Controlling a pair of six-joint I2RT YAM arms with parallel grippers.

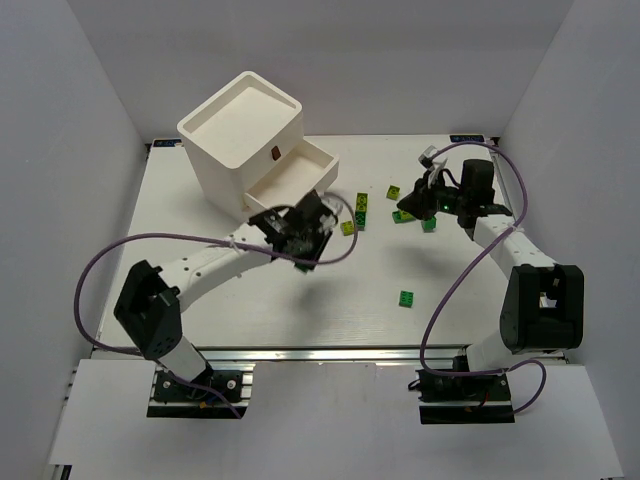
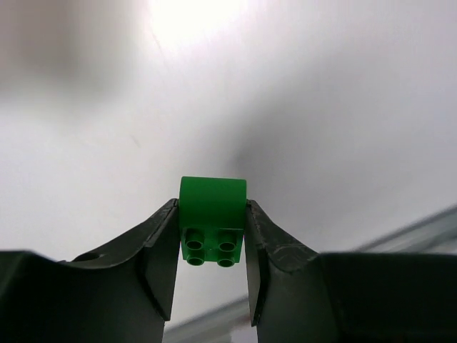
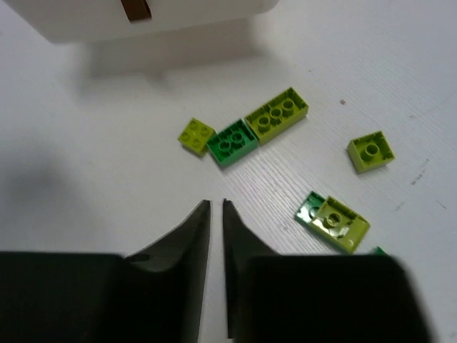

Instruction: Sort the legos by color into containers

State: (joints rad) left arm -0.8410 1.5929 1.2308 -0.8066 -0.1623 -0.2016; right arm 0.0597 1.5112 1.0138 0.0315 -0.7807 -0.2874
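My left gripper (image 2: pixel 213 230) is shut on a bright green lego (image 2: pixel 213 214), studs facing the camera. In the top view it (image 1: pixel 310 215) hangs by the front of the open bottom drawer (image 1: pixel 318 160) of the white drawer unit (image 1: pixel 240 135). My right gripper (image 3: pixel 216 205) is shut and empty, well above the table, short of a row of legos: a small yellow-green one (image 3: pixel 196 134), a green one (image 3: pixel 232 143) and a long yellow-green one (image 3: pixel 277 114). In the top view the right gripper (image 1: pixel 408 210) is right of these legos (image 1: pixel 361 207). No purple lego shows.
More legos lie right of my right gripper: a yellow-green one (image 3: pixel 370 151) and a yellow-green one stacked on a green one (image 3: pixel 334 221). A lone green lego (image 1: pixel 407 298) sits nearer the table's front. The unit's brown pull tab (image 3: pixel 136 8) shows at the top.
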